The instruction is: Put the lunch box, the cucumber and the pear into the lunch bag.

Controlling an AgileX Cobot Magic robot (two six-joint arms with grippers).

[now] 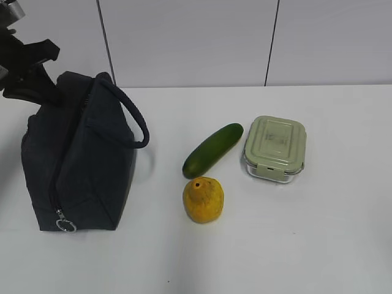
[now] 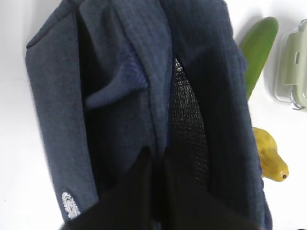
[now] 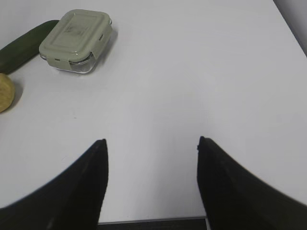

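A: What are you working with?

B: Your lunch bag (image 1: 79, 156) is dark navy woven fabric, boxy, standing at nine o'clock on the white worktop (image 1: 294, 245). Its zipper runs down the near edge to a metal ring pull (image 1: 65, 225) at the bottom, and a loop handle (image 1: 131, 119) arches off the top. The cucumber (image 1: 212, 150) is smooth, dark green and slightly curved, lying slantwise near the centre. Just below it sits the pear (image 1: 203, 199), stubby, mottled yellow-orange, stem hole up. At three o'clock of the cucumber, close by its upper tip, is the lunch box (image 1: 275, 149): clear walls, rounded corners, sage-green clipped lid.

A: And your pincers?

B: Your left pincer (image 2: 156, 165) is closed at the top of the bag; the left wrist view shows its dark fingers together against the navy cloth, but you cannot tell whether fabric is pinched between them. Your right pincer (image 3: 151, 148) stands well open, holding nothing, above bare worktop.

A: Room to move?

B: The whole near and right side of the worktop is bare. The bag stands well apart from the food.

A: Anything only one view gives you?

B: The left wrist view alone shows black mesh (image 2: 187, 120) inside a fold of the bag and a small round white logo (image 2: 70, 205). The exterior view alone shows the ring pull.
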